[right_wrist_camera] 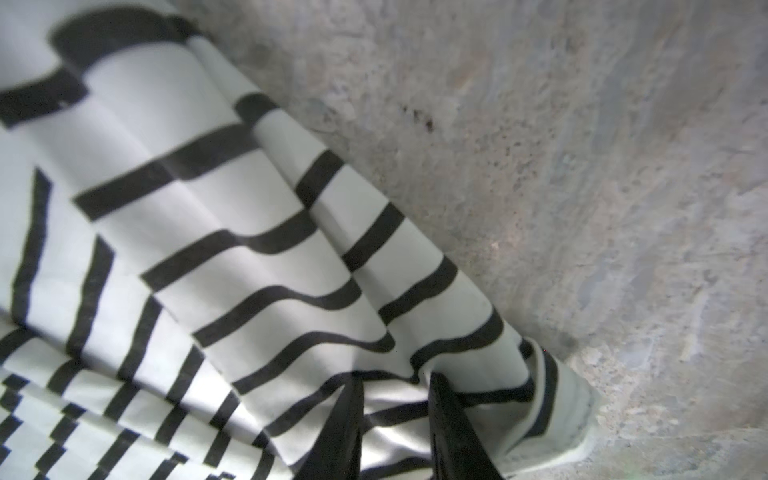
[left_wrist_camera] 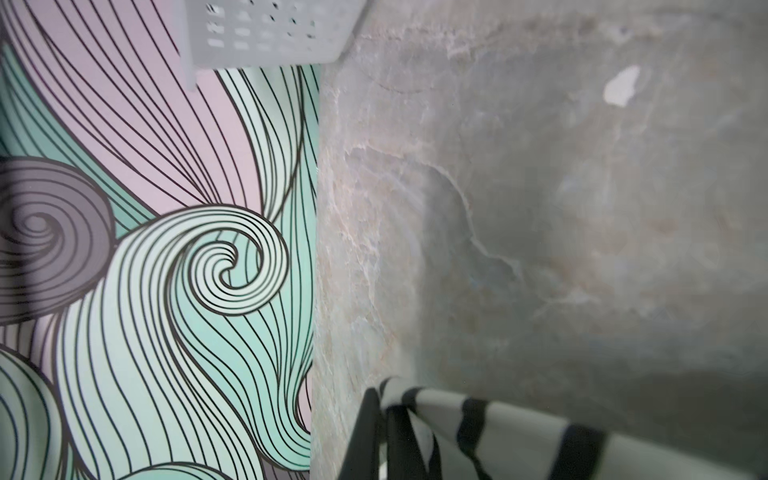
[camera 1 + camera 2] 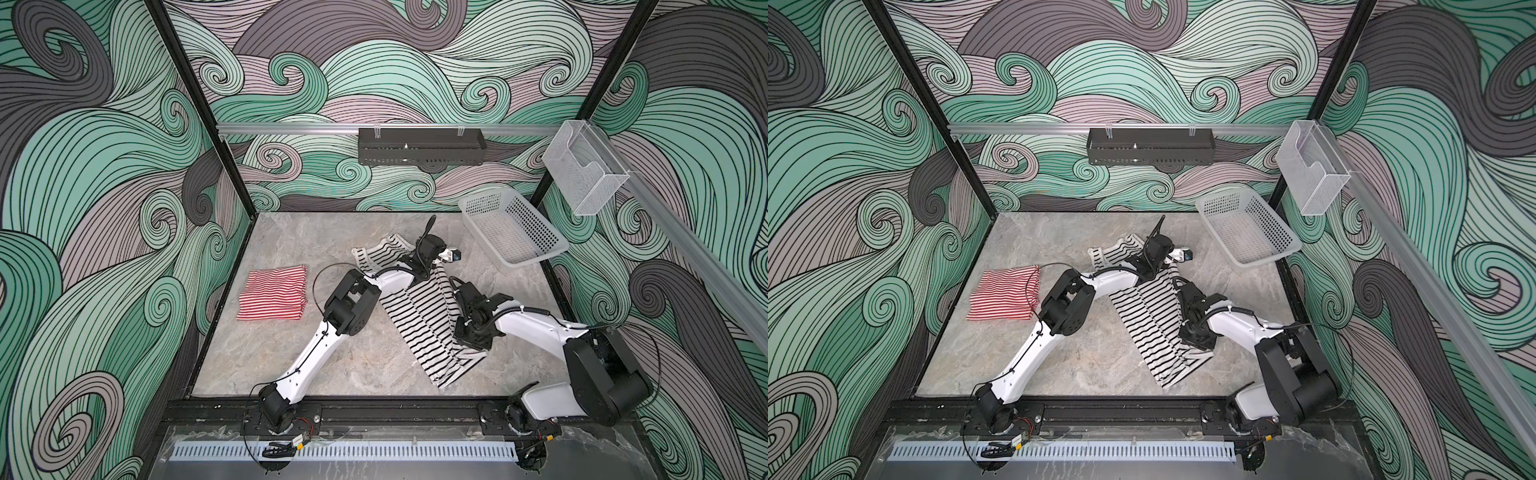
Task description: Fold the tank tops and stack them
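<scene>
Red-and-white tank top (image 3: 272,293) lies folded at the counter's (image 3: 332,365) left, done. Black-striped tank top (image 3: 419,316) sprawls mid-counter, only partly folded. Left tool (image 2: 384,409) pinches its far end; right tool (image 1: 397,428) clamps its near edge. Folding and stacking remain.

Folded top (image 3: 273,294) left, spread top (image 3: 419,320) centre, basket (image 3: 484,203) behind-right.

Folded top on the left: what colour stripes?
Red and white; the folded top shows best in a top view.
</scene>
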